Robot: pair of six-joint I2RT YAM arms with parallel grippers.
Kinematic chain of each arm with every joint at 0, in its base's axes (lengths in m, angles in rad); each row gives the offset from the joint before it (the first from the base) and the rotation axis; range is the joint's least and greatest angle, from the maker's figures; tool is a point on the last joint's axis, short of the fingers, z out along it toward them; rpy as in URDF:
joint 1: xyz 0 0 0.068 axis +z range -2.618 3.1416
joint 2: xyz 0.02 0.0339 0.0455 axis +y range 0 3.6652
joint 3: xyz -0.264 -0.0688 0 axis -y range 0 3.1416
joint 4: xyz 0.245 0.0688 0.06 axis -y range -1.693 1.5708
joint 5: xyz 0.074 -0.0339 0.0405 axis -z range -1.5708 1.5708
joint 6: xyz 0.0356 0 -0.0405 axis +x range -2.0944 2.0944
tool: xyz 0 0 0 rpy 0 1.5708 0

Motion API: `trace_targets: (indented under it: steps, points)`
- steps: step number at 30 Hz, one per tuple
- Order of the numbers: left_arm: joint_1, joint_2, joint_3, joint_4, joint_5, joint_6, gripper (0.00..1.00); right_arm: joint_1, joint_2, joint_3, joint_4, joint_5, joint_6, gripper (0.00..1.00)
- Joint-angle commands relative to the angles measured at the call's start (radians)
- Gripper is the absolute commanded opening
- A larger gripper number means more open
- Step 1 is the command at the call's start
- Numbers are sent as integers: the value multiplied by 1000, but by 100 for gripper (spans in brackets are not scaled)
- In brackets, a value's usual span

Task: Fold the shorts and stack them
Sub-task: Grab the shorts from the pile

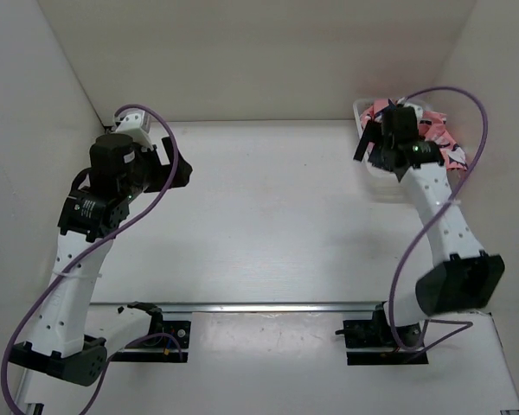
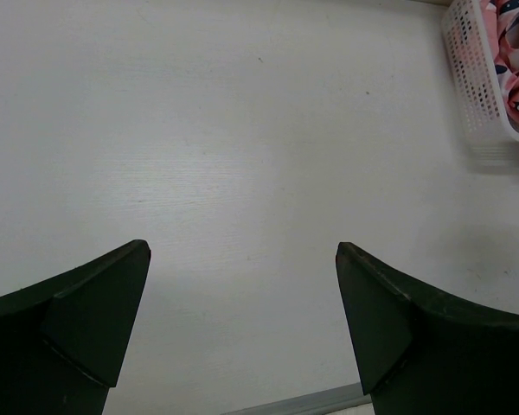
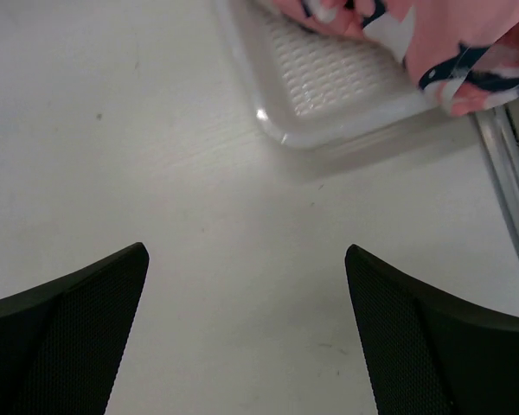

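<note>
Draping over basket rim, shorts; right fingers apart, nearby.

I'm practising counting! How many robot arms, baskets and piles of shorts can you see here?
Robot arms: 2, the left arm and the right arm
White basket: 1
Pile of pink shorts: 1, pairs inside cannot be counted
Total: 4

- No readable text, label, brand, number or sign shows in any view.
- The shorts carry only a fish print, no lettering.
</note>
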Motion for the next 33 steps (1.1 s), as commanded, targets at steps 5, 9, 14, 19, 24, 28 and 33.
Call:
trace_targets:
  steps: [5, 9, 14, 19, 24, 28, 33]
  points:
    - [-2, 83, 20, 18, 96, 5, 100, -168, 377, 430, -91, 138, 65, 99]
    - [-2, 120, 42, 18, 139, 26, 100, -258, 526, 546, -51, 122, 134, 98]
    - [-2, 161, 41, 51, 141, 14, 100, -324, 826, 843, -51, 56, 182, 100]
    - [-2, 225, 44, 62, 189, 45, 100, -333, 1104, 1081, -10, 13, 200, 93]
    - [-2, 287, 79, 53, 233, 68, 100, -334, 1124, 990, 247, -87, 213, 46]
    - [-2, 278, 97, 53, 185, 77, 100, -323, 1051, 904, 266, -61, 257, 0]
    - [-2, 233, 107, 41, 174, 77, 100, -249, 861, 875, 314, -105, 129, 0]
